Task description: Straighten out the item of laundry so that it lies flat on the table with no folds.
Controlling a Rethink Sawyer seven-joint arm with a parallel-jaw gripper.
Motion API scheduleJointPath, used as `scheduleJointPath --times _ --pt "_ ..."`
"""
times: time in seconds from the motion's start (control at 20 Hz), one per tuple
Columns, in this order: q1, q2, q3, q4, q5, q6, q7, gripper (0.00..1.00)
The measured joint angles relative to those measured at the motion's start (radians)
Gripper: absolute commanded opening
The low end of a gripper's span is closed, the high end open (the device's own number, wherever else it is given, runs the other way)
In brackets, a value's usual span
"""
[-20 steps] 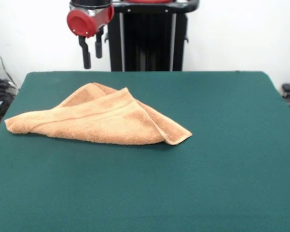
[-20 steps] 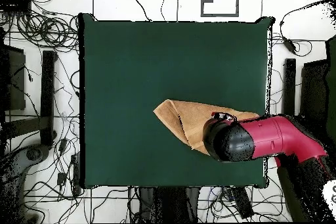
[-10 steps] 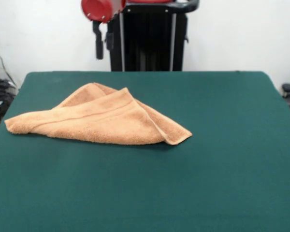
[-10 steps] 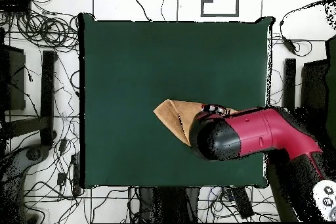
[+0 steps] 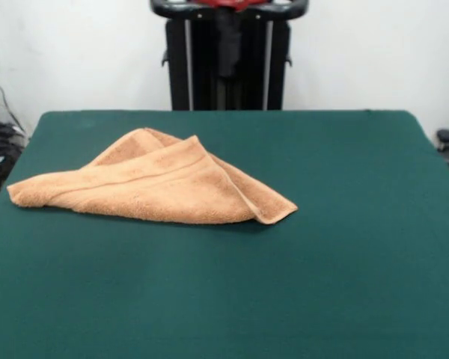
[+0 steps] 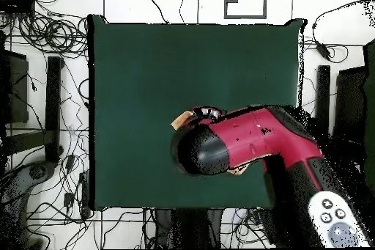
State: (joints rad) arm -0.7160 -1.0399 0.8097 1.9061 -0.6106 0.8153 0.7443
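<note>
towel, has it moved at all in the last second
No. In the front view the towel lies folded in the same spot on the green table, its right corner pointing the same way.

The towel lay folded on the table, left of the table's centre in the front view, one corner near the left edge. The pedestal stood behind the table's far side. Overhead, the arm covered most of the towel.

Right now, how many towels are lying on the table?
1. The towel lies folded on the green table, left of centre in the front view. From overhead the arm covers most of it; nothing else shows.
</note>
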Motion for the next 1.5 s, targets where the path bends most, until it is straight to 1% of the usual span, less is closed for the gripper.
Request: scheduleJointPath --times 0.05,0.1,0.3,0.4,0.5,0.7,0.8,0.85,1.2,1.5 --pt "0.019 0.005 0.004 -0.003 0.001 -0.005 0.0 1.0" --pt "0.019 0.007 0.008 0.001 0.002 -0.014 0.0 1.0" --pt "-0.028 0.026 0.009 0.016 0.0 -0.067 0.0 1.0" --pt "-0.09 0.046 0.007 0.028 -0.009 -0.108 0.0 1.0" --pt "-0.119 0.056 0.004 0.031 -0.02 -0.123 0.0 1.0" --pt "-0.207 0.094 -0.009 0.031 -0.074 -0.149 0.0 1.0" --pt "-0.229 0.109 -0.013 0.031 -0.098 -0.149 0.0 1.0" --pt "-0.245 0.129 -0.014 0.031 -0.124 -0.149 0.0 1.0" --pt "-0.251 0.192 -0.014 0.032 -0.174 -0.149 0.0 1.0" --pt "-0.242 0.225 -0.014 0.033 -0.179 -0.149 0.0 1.0"
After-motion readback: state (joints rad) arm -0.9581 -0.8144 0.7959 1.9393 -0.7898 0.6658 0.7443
